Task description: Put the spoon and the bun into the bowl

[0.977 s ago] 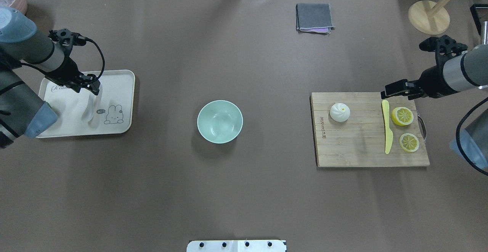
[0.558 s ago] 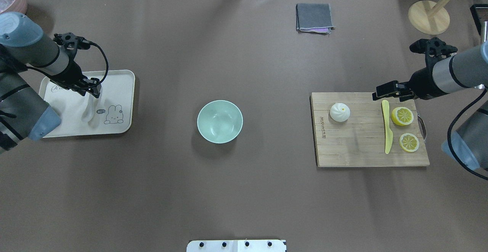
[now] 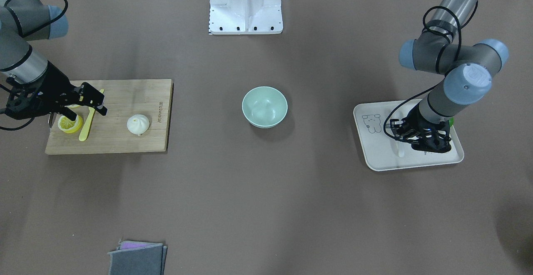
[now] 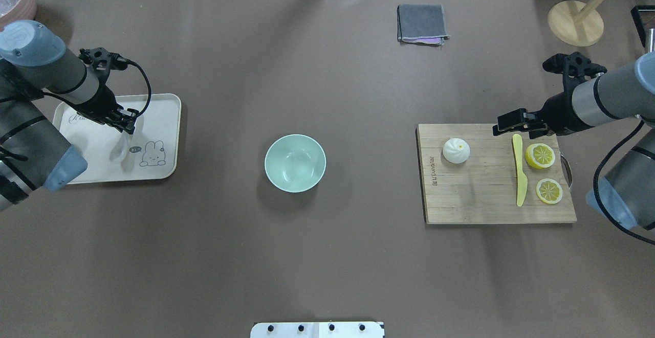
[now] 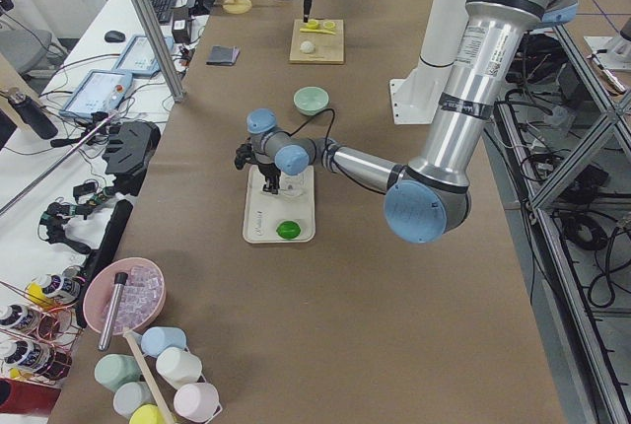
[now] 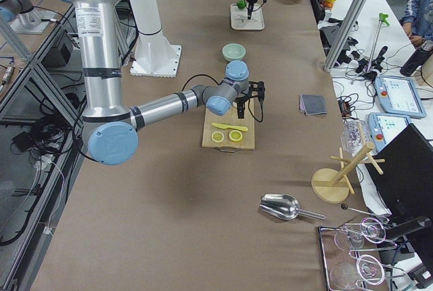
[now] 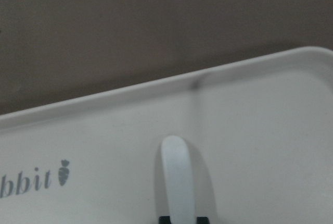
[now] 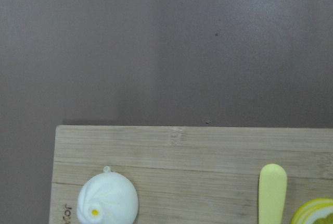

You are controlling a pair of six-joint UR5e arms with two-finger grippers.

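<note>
Two grippers had shifted since a second before. The left gripper (image 4: 129, 123), fingers closed on the handle of the small glossy white soup spoon (image 4: 120, 150), had edged inward over the cream rectangular tray (image 4: 164, 138). The right gripper (image 4: 505, 123), jaws wide apart and empty, had slid along the bamboo cutting board (image 4: 481, 200) toward the round white pleated bun (image 4: 456, 150) lying there. Counted: one spoon, one bun, one pale mint-green bowl (image 4: 295, 162) mid-table, one yellow plastic knife (image 4: 519, 174), two lemon halves (image 4: 540, 155).
</note>
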